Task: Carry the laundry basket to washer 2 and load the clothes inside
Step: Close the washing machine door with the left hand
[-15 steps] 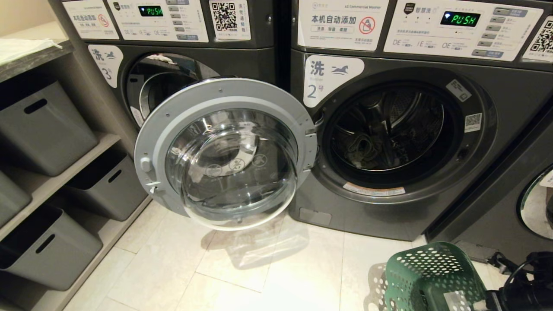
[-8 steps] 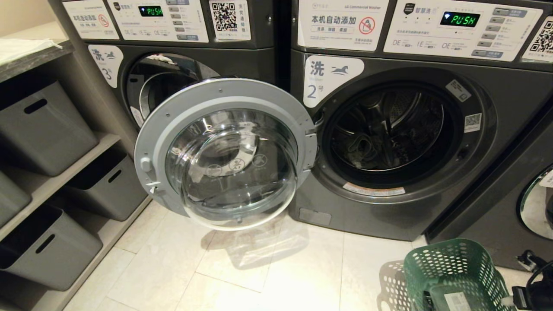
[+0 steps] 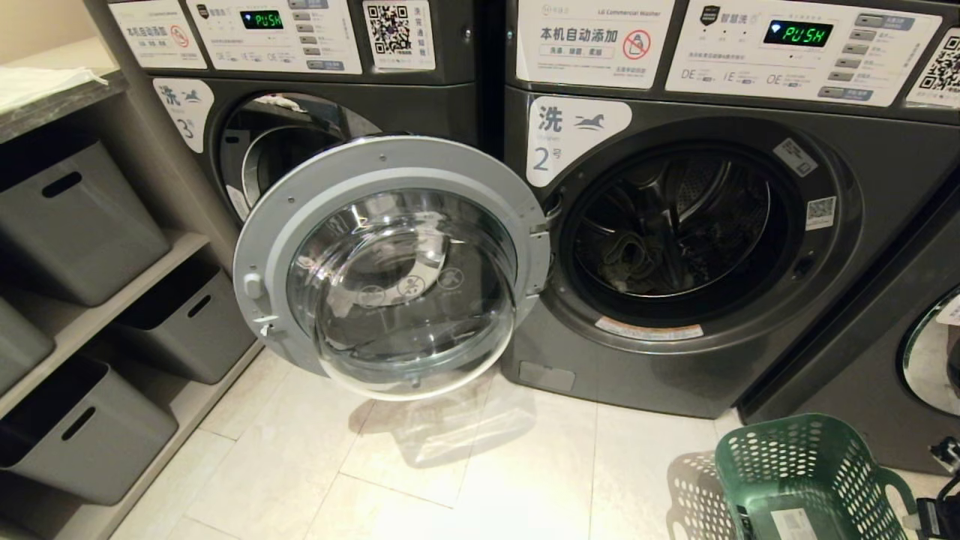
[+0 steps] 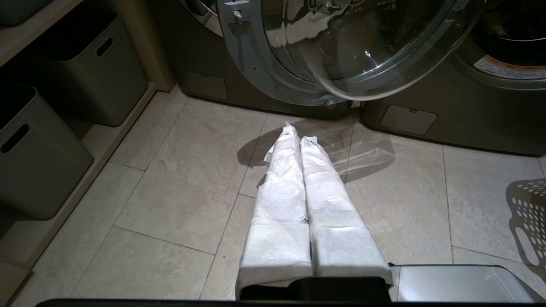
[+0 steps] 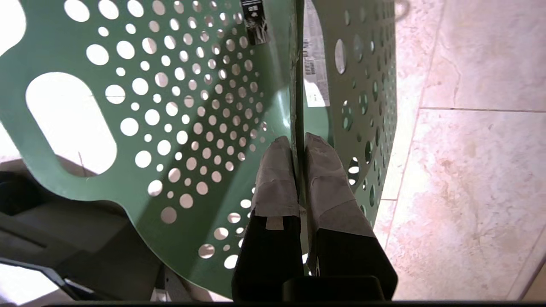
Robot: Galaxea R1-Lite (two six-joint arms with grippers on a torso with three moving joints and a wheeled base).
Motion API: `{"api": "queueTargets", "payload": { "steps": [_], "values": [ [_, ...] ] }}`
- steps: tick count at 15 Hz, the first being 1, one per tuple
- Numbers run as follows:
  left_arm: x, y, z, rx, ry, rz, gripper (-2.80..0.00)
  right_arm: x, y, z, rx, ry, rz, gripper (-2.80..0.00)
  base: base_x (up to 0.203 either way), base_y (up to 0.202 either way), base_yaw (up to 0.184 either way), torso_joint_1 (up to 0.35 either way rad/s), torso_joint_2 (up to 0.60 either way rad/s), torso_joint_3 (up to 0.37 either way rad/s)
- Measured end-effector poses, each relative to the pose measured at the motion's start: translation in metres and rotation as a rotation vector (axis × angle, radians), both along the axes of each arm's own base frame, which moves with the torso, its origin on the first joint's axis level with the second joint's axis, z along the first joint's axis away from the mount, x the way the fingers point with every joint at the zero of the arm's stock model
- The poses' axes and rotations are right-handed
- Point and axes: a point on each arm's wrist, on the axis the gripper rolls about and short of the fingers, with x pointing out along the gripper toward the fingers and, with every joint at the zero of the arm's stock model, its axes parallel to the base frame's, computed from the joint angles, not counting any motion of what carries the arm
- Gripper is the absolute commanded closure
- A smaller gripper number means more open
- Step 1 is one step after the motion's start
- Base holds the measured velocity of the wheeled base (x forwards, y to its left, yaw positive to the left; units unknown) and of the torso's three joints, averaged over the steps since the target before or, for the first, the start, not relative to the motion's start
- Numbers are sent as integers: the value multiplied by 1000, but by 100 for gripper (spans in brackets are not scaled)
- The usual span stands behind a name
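Note:
Washer 2 (image 3: 675, 375) stands with its round door (image 3: 390, 262) swung wide to the left and its drum exposed. A dim crumpled heap (image 3: 626, 259) that looks like the clothes lies low in the drum. The green laundry basket (image 3: 802, 465) sits on the floor tiles at the lower right, showing only a white label inside. In the right wrist view my right gripper (image 5: 298, 140) is shut on the basket's (image 5: 192, 106) thin perforated wall, one finger on each side. My left gripper (image 4: 298, 132) hangs shut and empty over the floor, in front of the door.
Washer 3 (image 3: 300, 112) stands to the left, partly behind the open door. Grey storage bins (image 3: 75, 217) fill shelves along the left wall. Another machine's door (image 3: 934, 352) shows at the far right. Pale floor tiles (image 3: 450, 472) lie before the washers.
The basket has slid to the right along the floor. My right arm has drawn back with it toward the picture's right edge. Washer and door are unchanged.

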Motion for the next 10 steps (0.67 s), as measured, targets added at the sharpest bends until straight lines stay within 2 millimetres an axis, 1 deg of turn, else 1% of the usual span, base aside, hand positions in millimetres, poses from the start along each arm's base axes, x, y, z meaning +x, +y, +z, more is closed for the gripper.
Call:
{"api": "queueTargets", "payload": {
  "steps": [1,2,5,10],
  "values": [
    [0,0,0,0,0,0,0,-1,-1,-1,0,0,-5,0,0,0,0,0,0,0],
    [0,0,0,0,0,0,0,-3,-2,-1,0,1,-8,-280,0,0,0,0,0,0],
    [0,0,0,0,0,0,0,-4,-5,-1,-10,1,-17,-280,0,0,0,0,0,0],
    [0,0,0,0,0,0,0,-8,-22,5,-120,-39,-66,-280,0,0,0,0,0,0]
  ]
}}
